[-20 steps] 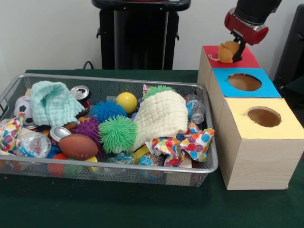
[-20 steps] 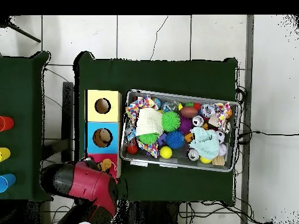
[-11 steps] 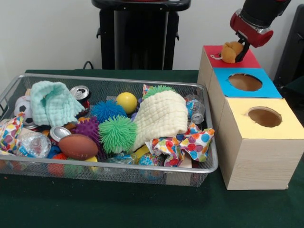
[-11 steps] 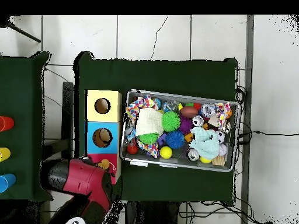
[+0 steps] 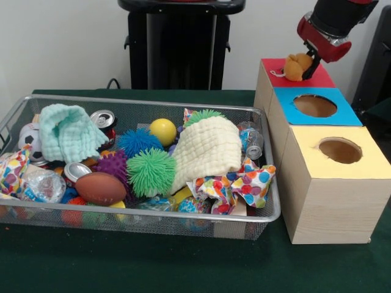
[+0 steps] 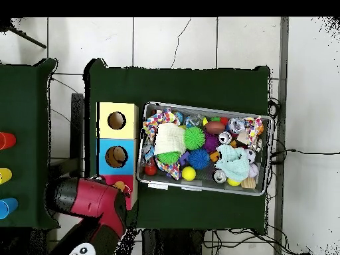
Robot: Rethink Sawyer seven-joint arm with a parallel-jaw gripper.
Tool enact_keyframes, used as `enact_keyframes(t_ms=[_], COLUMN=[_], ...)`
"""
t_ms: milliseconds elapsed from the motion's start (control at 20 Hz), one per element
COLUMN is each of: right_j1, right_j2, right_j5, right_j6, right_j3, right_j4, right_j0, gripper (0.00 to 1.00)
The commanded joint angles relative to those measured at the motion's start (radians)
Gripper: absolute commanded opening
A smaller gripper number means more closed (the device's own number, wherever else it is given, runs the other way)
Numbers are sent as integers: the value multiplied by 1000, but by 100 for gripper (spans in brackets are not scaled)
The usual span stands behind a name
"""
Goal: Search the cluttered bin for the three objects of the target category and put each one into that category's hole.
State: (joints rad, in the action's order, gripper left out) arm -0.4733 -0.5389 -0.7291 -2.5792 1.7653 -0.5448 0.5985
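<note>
Holding: the pincer [image 5: 308, 61] is clamped on a small orange plush toy [image 5: 295, 66], a white cord trailing from the toy's left side.
Toy position: it hangs just above the red-topped box [image 5: 272, 68], over that box's top face; whether it touches the surface cannot be told.
Arm: the red and black arm [image 6: 89, 202] reaches over the red box at the end of the box row; in the overhead view it hides most of that box's top.
Boxes: three wooden boxes stand in a row touching one another — red-topped, blue-topped box [image 5: 342, 110], yellow-topped box [image 5: 366, 162]. The blue and yellow tops each show a round hole.
Bin: the wire mesh bin [image 5: 153, 223] sits on the green tabletop [image 5: 122, 262] just beside the box row, along its long side.
Bin contents: a cream waffle cloth [image 5: 208, 149], a mint cloth [image 5: 67, 131], a green spiky ball [image 5: 150, 172], a blue spiky ball [image 5: 135, 142], a yellow ball [image 5: 163, 131], a brown toy football [image 5: 101, 188], drink cans [image 5: 102, 119] and polka-dot fabric [image 5: 244, 182].
</note>
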Motion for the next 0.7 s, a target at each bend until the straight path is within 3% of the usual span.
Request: enact_keyframes(t_ms=[50,300,350,700], right_j1=[34,17,11,10], right_j2=[66,84,89,65], right_j5=[22,65,77,38], right_j6=[-278,-243,-236,-273], right_j3=[-161,-121,-109,-100], right_j4=[-58,-62,-65,-55], right_j0=[-20,-31,-34,-10], gripper=[0,0,100,100])
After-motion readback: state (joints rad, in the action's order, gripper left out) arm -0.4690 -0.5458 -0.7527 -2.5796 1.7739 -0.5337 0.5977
